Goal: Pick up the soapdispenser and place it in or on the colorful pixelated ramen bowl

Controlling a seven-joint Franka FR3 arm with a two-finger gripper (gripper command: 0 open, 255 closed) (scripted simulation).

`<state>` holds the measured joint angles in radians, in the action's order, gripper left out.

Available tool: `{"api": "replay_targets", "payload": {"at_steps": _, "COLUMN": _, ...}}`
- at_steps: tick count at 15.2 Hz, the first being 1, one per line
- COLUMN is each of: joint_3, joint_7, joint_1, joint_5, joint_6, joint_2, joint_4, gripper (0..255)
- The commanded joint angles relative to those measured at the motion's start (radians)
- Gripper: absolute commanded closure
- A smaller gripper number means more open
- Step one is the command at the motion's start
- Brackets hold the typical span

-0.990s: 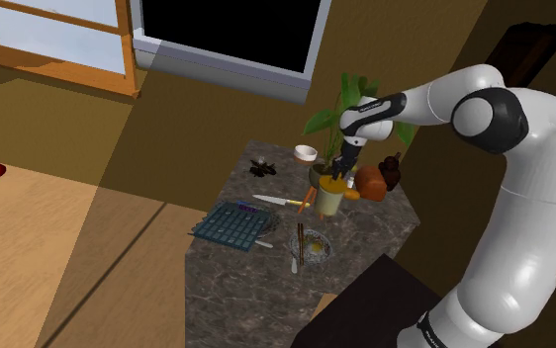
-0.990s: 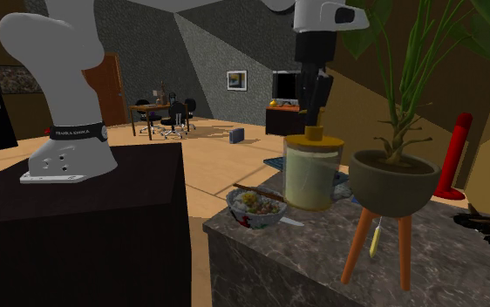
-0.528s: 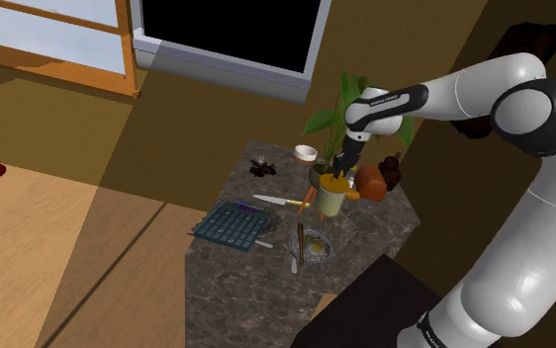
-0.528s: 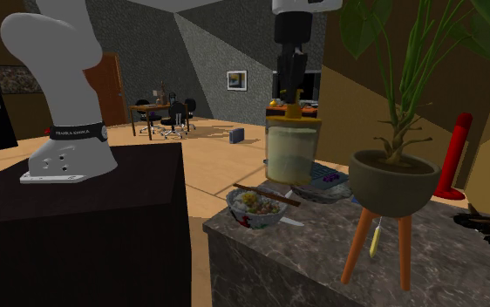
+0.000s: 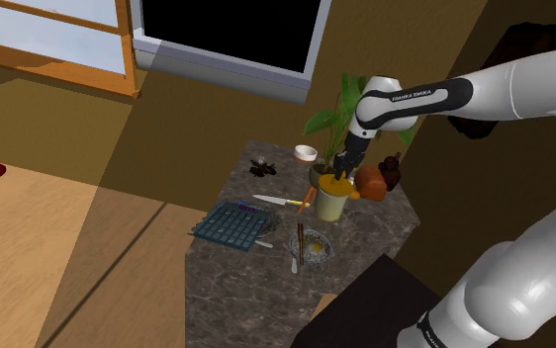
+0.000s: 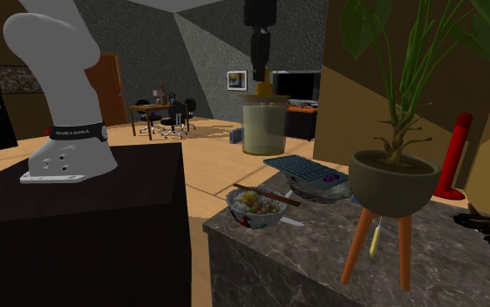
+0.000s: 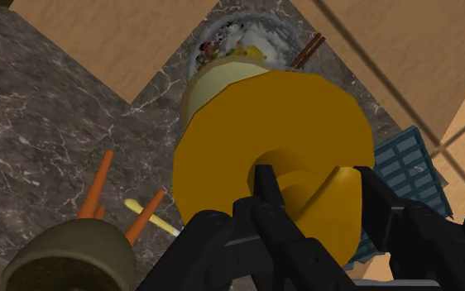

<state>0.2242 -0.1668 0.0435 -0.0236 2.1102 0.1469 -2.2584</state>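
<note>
The soap dispenser (image 5: pixel 329 202) is a pale yellowish jar with a round amber lid (image 7: pixel 272 157). It hangs in the air above the marble table (image 5: pixel 246 287), and my gripper (image 5: pixel 341 170) is shut on the pump at its top. In the second exterior view the soap dispenser (image 6: pixel 264 127) hangs under the gripper (image 6: pixel 259 63), above and behind the ramen bowl (image 6: pixel 256 209). The bowl (image 5: pixel 313 245) holds noodles, with chopsticks (image 6: pixel 265 194) laid across it. In the wrist view the black gripper (image 7: pixel 322 197) clasps the lid's spout, and the bowl (image 7: pixel 227 41) shows beyond the jar.
A potted plant (image 6: pixel 391 179) on orange legs stands close beside the dispenser. A blue grid rack (image 5: pixel 232 224), a knife (image 5: pixel 281 202), a small white bowl (image 5: pixel 306 152), a brown teapot (image 5: pixel 377 179) and a dark object (image 5: pixel 262 167) lie on the table. The black stand (image 6: pixel 78 227) is near the bowl.
The gripper has lifted the dispenser higher and carried it toward the second exterior view's left, away from the potted plant. The arm has drawn back.
</note>
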Motion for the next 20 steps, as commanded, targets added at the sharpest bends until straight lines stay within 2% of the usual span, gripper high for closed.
{"api": "replay_targets", "payload": {"at_steps": 1, "joint_3": -0.02, "joint_7": 0.04, "joint_1": -0.011, "joint_5": 0.01, "joint_6": -0.021, "joint_2": 0.055, "joint_4": -0.031, "gripper": 255}}
{"api": "replay_targets", "payload": {"at_steps": 20, "joint_3": -0.011, "joint_7": -0.002, "joint_1": -0.015, "joint_5": -0.032, "joint_6": 0.245, "joint_2": -0.086, "joint_4": -0.16, "gripper": 255}}
